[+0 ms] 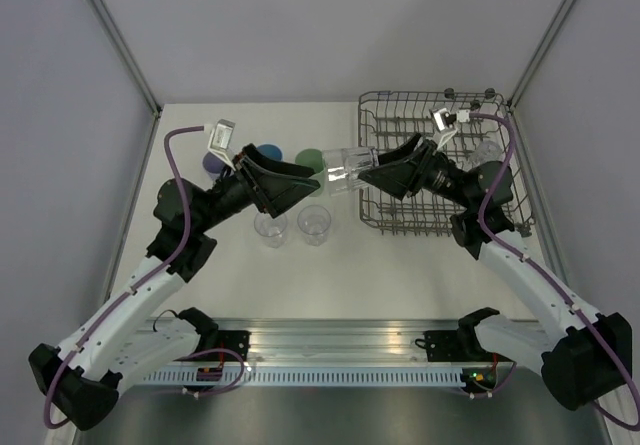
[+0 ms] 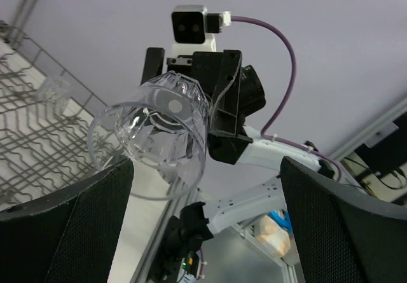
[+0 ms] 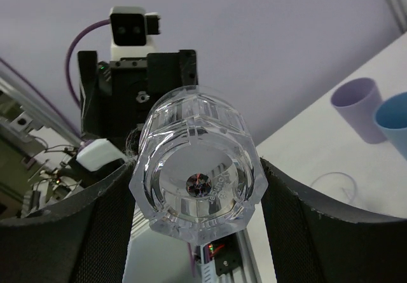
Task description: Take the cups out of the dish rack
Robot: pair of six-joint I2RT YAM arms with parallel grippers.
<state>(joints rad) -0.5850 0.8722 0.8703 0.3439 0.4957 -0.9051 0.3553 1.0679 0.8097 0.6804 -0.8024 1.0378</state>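
- Close to the arms, a first clear glass (image 1: 271, 227) stands on the white tabletop (image 1: 400, 275). A second clear glass (image 1: 316, 223) stands just beside it, on its right.
- A bit farther back, the left hand (image 1: 306, 183) is up off the tabletop. Its fingers are spread wide apart and it has nothing in it.
- Right in front of the left hand is the held glass (image 1: 343, 168). It is up in the air, lying on its side. Its open end points at the gap between the left hand's fingers. It is outside the dish rack, just past the rack's left edge.
- The right hand (image 1: 368, 173) has the held glass by its thick bottom end, with one finger pressed on each side.
- Behind the left hand, three coloured cups sit in a row on the tabletop. They are the lavender cup (image 1: 213, 163), the blue cup (image 3: 392, 121) and the green cup (image 1: 308, 159). From above, the left hand hides most of the blue cup.
- The grey wire dish rack (image 1: 400, 96) sits on the right side of the tabletop.
- One more clear glass (image 1: 487, 151) is inside the dish rack, on its right side.
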